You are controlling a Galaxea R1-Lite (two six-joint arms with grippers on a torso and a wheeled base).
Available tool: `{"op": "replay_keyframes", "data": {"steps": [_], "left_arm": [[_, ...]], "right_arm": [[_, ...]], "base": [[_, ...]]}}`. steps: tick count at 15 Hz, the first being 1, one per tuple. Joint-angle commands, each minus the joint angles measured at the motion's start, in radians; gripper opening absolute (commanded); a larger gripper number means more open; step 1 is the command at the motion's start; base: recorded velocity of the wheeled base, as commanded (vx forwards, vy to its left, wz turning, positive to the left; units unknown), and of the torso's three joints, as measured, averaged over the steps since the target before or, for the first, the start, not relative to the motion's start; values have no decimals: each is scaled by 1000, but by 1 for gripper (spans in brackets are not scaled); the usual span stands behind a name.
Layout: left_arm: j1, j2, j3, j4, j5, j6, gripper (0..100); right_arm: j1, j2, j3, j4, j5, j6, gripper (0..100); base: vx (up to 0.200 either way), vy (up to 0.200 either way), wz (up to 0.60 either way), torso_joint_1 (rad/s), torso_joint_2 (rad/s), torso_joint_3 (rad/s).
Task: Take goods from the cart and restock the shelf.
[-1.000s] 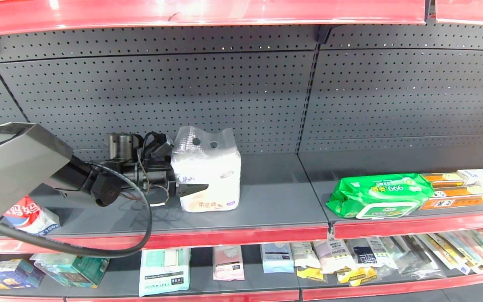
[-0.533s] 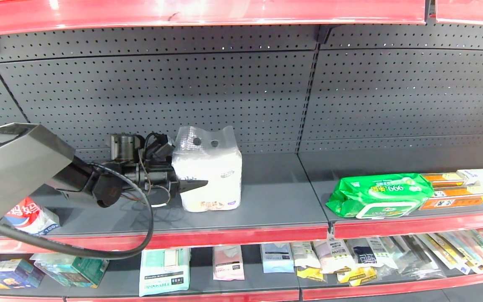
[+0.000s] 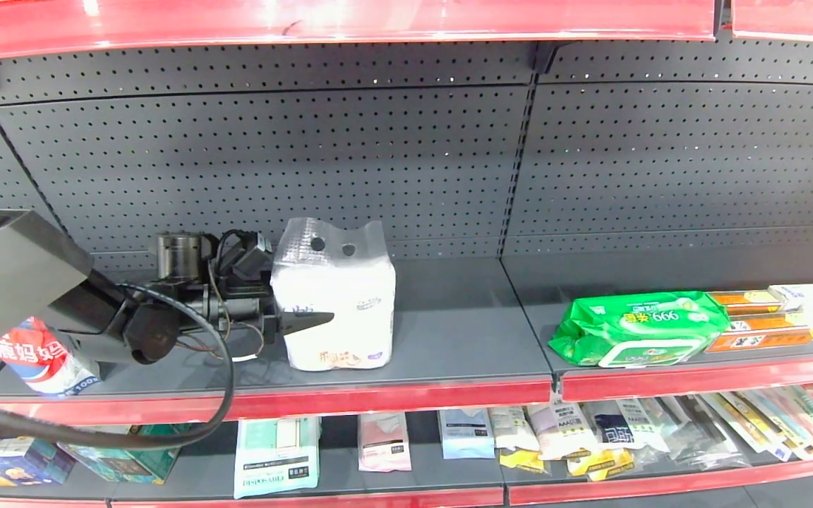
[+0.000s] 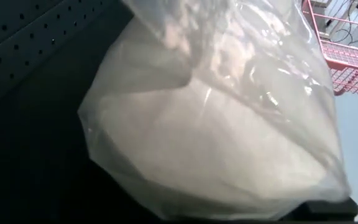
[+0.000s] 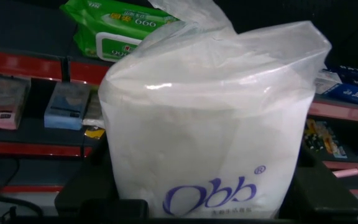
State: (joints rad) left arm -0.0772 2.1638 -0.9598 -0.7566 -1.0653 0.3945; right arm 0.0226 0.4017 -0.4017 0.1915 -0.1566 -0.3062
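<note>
Tissue pack [image 3: 336, 296]: white, blocky and soft, wrapped in crinkly clear film with two punched holes in the top flap. Standing upright on the grey metal shelf [image 3: 449, 339], left half, between the red front edge and the perforated back panel. Pinched by the left gripper [image 3: 308, 321], one dark pointed finger laid across its front face. Second tissue pack [image 5: 210, 124], same glossy film, clamped between the black fingers [image 5: 331, 190] of the right gripper [image 5: 210, 208]. Green wet-wipe pouch [image 3: 639, 328] lying flat near the shelf's right front edge.
</note>
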Motion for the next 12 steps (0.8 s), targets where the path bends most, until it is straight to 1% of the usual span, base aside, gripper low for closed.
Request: {"op": "replay_keyframes", "data": {"steps": [1, 3, 5, 7, 9, 10, 12], "left_arm": [[27, -42, 59, -44, -13, 0, 0], [48, -36, 101, -125, -13, -5, 0], [62, -24, 111, -156, -13, 0, 0], [60, -24, 133, -164, -10, 3, 0], [62, -24, 171, -199, -10, 3, 0], [62, -24, 219, -230, -12, 1, 0], [62, -21, 246, -274, -13, -5, 0]], "right_arm": [[0, 12, -2, -1, 0, -1, 0], [0, 11, -2, -1, 0, -1, 0], [0, 11, -2, -1, 0, -1, 0], [0, 12, 0, -1, 0, -1, 0], [0, 12, -2, -1, 0, -1, 0], [0, 12, 0, -1, -1, -1, 0], [0, 11, 1, -1, -1, -1, 0]], "base": [[0, 0, 0, 0, 0, 0], [0, 0, 0, 0, 0, 0], [0, 0, 0, 0, 0, 0], [0, 0, 0, 0, 0, 0], [0, 0, 0, 0, 0, 0], [0, 0, 0, 0, 0, 0], [0, 0, 0, 0, 0, 0]]}}
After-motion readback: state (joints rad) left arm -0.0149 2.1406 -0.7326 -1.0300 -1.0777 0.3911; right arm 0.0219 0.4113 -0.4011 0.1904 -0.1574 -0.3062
